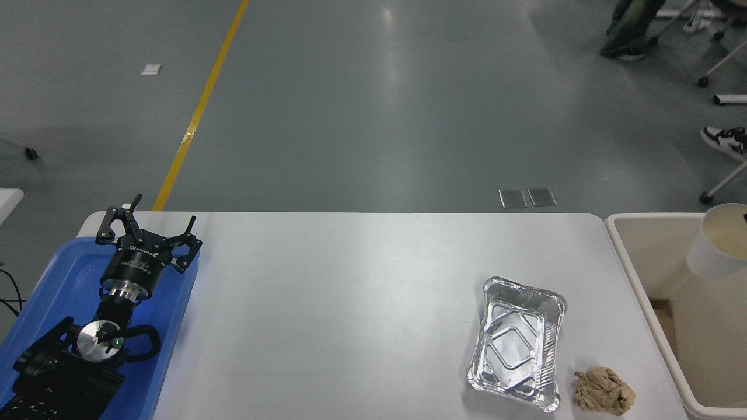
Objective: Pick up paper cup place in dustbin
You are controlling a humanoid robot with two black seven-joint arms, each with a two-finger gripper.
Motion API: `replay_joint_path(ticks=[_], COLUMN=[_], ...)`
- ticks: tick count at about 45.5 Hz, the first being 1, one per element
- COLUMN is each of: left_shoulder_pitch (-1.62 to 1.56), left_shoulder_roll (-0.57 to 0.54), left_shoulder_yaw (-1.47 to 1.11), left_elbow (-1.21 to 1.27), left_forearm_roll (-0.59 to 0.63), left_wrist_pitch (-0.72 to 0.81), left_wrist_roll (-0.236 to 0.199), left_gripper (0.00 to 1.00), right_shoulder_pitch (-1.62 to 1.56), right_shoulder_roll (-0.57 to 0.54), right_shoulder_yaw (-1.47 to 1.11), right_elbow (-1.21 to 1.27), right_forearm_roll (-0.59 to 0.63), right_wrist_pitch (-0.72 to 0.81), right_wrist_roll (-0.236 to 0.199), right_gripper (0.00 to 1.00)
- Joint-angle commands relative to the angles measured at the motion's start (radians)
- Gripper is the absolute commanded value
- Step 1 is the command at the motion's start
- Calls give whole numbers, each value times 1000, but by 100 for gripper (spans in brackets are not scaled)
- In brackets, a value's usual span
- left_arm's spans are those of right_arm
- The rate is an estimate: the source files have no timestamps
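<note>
The white paper cup [719, 242] with a cream inside hangs in the air at the right edge of the head view, above the open beige dustbin [648, 251]. Only a dark sliver of my right gripper [745, 218] shows, at the cup's rim; the rest of the arm is out of the picture. The cup is tilted slightly, its mouth facing up and right. My left gripper [147, 232] is parked at the lower left over the blue tray, with its fingers spread open and empty.
A foil tray [517, 342] and a crumpled brown paper wad [603, 391] lie on the white table [350, 303] near its right front. A blue tray [52, 291] sits under the left arm. A person's legs and chair wheels show at the top right.
</note>
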Motion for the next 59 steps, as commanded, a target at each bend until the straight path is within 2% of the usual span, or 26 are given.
replay_joint_path(ticks=[1, 9, 18, 28, 33, 40, 46, 53, 59], left_shoulder_pitch=[1, 1, 0, 0, 0, 0, 0, -2, -2], left_shoulder_roll=[0, 2, 0, 0, 0, -1, -1, -1, -1], left_shoulder_yaw=[0, -1, -1, 0, 0, 0, 0, 0, 0], left_elbow=[-1, -1, -1, 1, 1, 1, 1, 1, 1], left_forearm_roll=[1, 1, -1, -1, -1, -1, -1, -1, -1], left_wrist_pitch=[0, 0, 0, 0, 0, 0, 0, 0, 0], left_wrist_roll=[0, 0, 0, -1, -1, -1, -3, -4, -4], left_gripper=[99, 99, 99, 99, 99, 99, 99, 99, 99], right_shoulder_pitch=[85, 72, -79, -432, -736, -1041, -1236, -1449, -1560], right_shoulder_roll=[10, -10, -101, -170, -204, -196, -185, -119, -64], right_shoulder_yaw=[-38, -45, -44, -19, 158, 394, 548, 720, 827], right_elbow=[26, -22, -213, -522, -697, -842, -957, -1053, -1088], right_forearm_roll=[5, 1, -10, 2, 50, 157, 180, 231, 258], right_wrist_pitch=[26, 25, -7, -239, -346, -371, -371, -369, -369], right_wrist_roll=[-3, -5, -5, 0, -5, -9, -14, -38, -43], right_gripper=[0, 0, 0, 0, 0, 0, 0, 0, 0])
